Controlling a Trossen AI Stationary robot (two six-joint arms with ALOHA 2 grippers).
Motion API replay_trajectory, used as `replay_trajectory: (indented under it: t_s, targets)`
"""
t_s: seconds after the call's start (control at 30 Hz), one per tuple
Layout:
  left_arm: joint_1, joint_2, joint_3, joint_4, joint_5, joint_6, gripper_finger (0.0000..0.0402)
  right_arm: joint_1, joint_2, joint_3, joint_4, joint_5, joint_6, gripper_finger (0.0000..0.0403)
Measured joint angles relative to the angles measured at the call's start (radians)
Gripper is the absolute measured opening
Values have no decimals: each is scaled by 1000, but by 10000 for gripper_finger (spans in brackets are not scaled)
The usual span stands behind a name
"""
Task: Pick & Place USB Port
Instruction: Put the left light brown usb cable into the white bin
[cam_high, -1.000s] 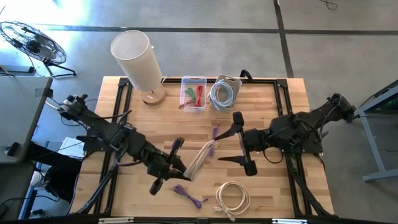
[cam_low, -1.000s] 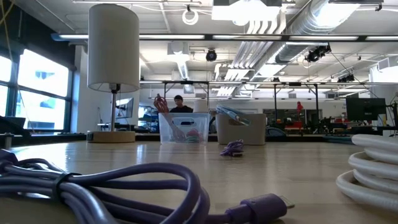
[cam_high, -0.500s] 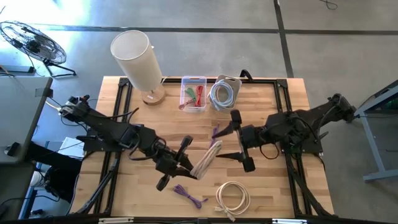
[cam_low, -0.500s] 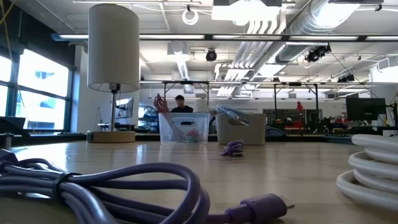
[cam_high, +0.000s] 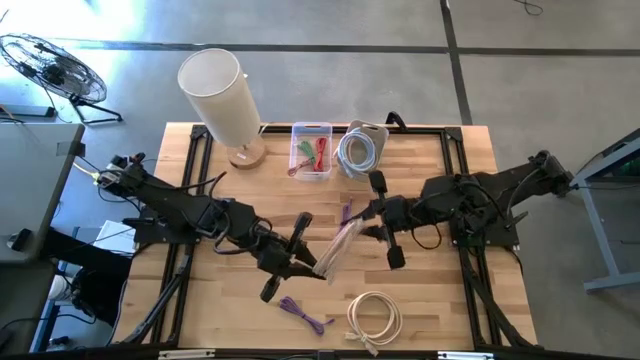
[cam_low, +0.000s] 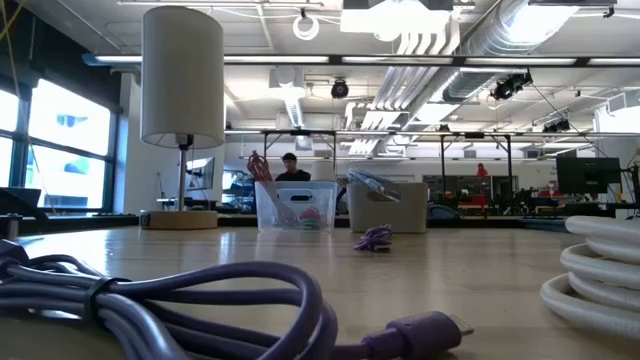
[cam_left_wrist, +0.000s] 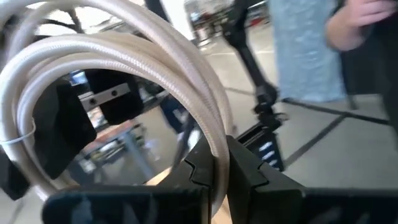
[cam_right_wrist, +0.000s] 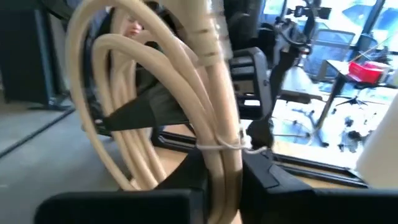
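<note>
cream cable coil (cam_high: 338, 249), between both grippers

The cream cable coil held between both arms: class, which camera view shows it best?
The high view: the cream cable coil shows whole between both pincers. Each wrist view shows only close-up loops. The low view misses it.

Your lamp (cam_high: 215, 95) at the desk's (cam_high: 440, 300) back left, two bins (cam_high: 312, 150) right of it, coiled cable (cam_high: 337, 250) mid-desk between both arms, another coil (cam_high: 374, 318) at the front edge.

No legible text, labels, brands, numbers or signs in any view.
</note>
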Motion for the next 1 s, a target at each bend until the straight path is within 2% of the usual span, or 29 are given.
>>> replay_trajectory:
  t_s: [0.1,0.2,0.33,0.53,0.73,1.0]
  targets:
    - [-3,0,0,-7,-73,-12,34,1,0,0,-14,34,-15,33]
    - [-2,0,0,-8,-88,-36,58,4,-1,1,-36,67,-4,33]
    - [-4,1,0,-19,-187,-104,83,14,-1,2,-57,90,-18,33]
    - [-3,-8,0,-61,-207,-124,128,39,-14,2,-100,106,-24,33]
    - [-1,-37,0,-122,-261,-116,167,107,-69,-1,-255,256,-23,32]
    - [-1,-116,1,-262,-421,-91,172,179,-184,-2,-483,490,64,32]
